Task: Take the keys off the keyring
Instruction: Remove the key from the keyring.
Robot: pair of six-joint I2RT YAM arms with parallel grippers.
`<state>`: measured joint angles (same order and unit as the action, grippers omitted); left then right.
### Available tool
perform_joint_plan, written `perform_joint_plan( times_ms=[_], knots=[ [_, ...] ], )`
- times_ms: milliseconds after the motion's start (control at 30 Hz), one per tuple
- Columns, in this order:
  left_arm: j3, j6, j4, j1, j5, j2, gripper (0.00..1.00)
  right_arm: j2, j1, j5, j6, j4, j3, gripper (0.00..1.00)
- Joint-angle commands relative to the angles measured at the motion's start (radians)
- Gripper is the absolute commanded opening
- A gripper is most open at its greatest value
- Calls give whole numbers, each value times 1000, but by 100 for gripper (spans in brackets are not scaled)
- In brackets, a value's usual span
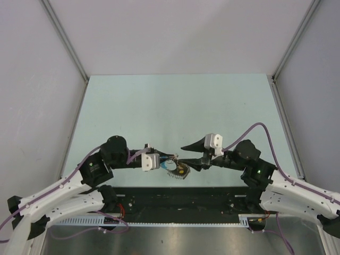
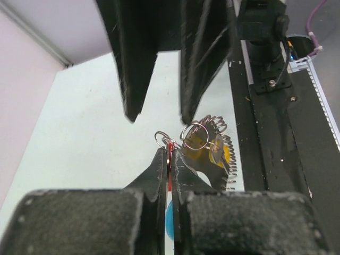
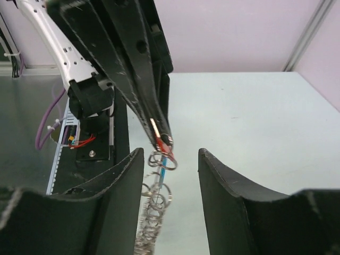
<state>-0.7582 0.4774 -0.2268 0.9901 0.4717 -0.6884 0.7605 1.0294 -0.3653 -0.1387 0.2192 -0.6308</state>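
The left jaws are shut tight on the key (image 2: 170, 154), and only a thin red strip of it is seen between their tips. The keyring (image 3: 155, 204) is hung from the key as a small flat piece with silvery loops along its edge. A blue part (image 3: 164, 162) is seen just under the red head, at 6 o'clock. From the left wrist a yellow piece (image 2: 200, 141) is seen among the loops, at 3 o'clock from the key. The right jaws are held open. Their two black fingers (image 3: 220, 186) are placed on either side of the keyring, at 9 o'clock and 3 o'clock, and nothing is gripped by them. Whether the 9 o'clock finger is touched by the loops cannot be told. In the top view the keyring is found at 6 o'clock, with the pale green desk (image 1: 175, 106) seen around it, the left jaws at 10 o'clock from it and the right jaws at 1 o'clock. Whether the desk is touched by the bottom of the keyring cannot be told.
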Motion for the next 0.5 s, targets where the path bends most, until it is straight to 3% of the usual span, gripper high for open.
perform_joint_plan(
  times_ms=[0,267,467],
  knots=[
    [-78,-75,66,1,-99,-28,0,-53,29,100,34,-21,-40,50],
    [-118,-155,78,1,-223,-79,0,-110,78,284,106,-29,-41,48],
    [-144,-223,76,1,-266,-111,0,-18,147,400,44,-17,-40,43]
  ],
)
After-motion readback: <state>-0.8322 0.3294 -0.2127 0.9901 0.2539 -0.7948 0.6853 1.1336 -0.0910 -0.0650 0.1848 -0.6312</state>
